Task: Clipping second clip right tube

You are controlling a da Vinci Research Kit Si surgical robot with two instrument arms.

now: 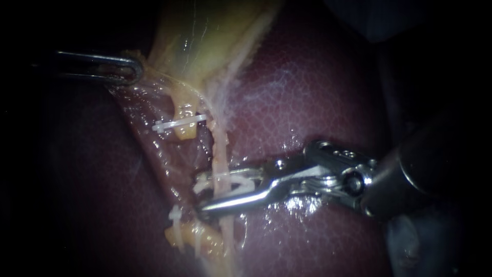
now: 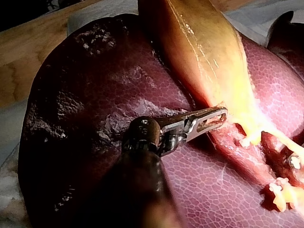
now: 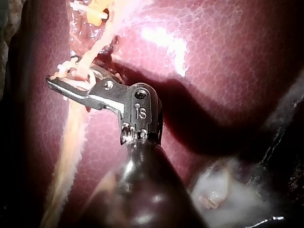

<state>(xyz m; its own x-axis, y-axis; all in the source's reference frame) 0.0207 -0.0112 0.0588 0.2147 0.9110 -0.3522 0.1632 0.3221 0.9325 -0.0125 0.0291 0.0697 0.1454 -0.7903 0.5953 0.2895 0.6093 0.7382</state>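
Right tube [image 1: 221, 149] is straddled by the right instrument [image 1: 201, 194], jaws partly apart but pinched on a white clip [image 1: 241, 185], ready to be squeezed home, probably. Gallbladder [image 1: 205, 36] edge is clamped in the left instrument [image 1: 134, 69] and held aside, likely so everything's stretched out.
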